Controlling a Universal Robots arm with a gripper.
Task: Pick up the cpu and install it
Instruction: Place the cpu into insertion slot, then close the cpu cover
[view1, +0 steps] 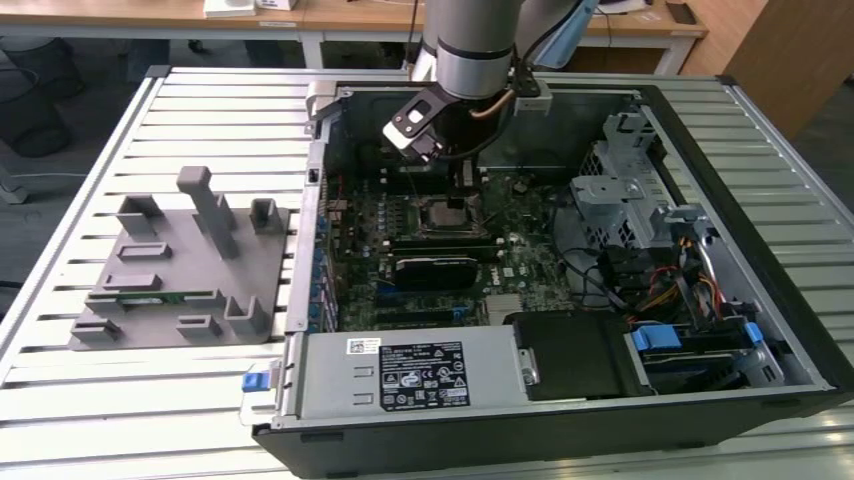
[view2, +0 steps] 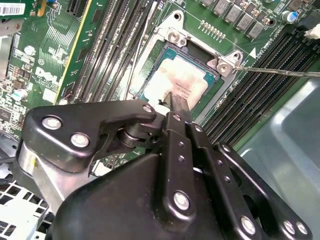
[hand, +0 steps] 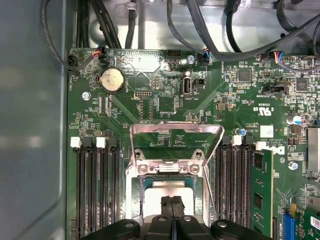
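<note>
The cpu (view2: 186, 79), a silvery square chip, lies flat in the open socket (view2: 167, 47) on the motherboard (view1: 527, 255) inside the computer case (view1: 747, 300). In the first wrist view the cpu (hand: 152, 197) sits under the raised metal load plate (hand: 175, 129). My gripper (view2: 174, 99) stands right over the chip's middle with its two black fingers pressed together, the tips at or just above the metal top. In the exterior view the gripper (view1: 461, 203) reaches straight down onto the socket. The fingers (hand: 167, 204) cover part of the chip.
A thin socket lever (view2: 280, 73) sticks out beside the socket. Memory slots (hand: 95, 185) flank it on both sides. A grey fixture (view1: 180, 270) with a green memory stick (view1: 154, 296) lies at the exterior view's left. The power supply (view1: 400, 375) and drive cage (view1: 627, 195) crowd the case.
</note>
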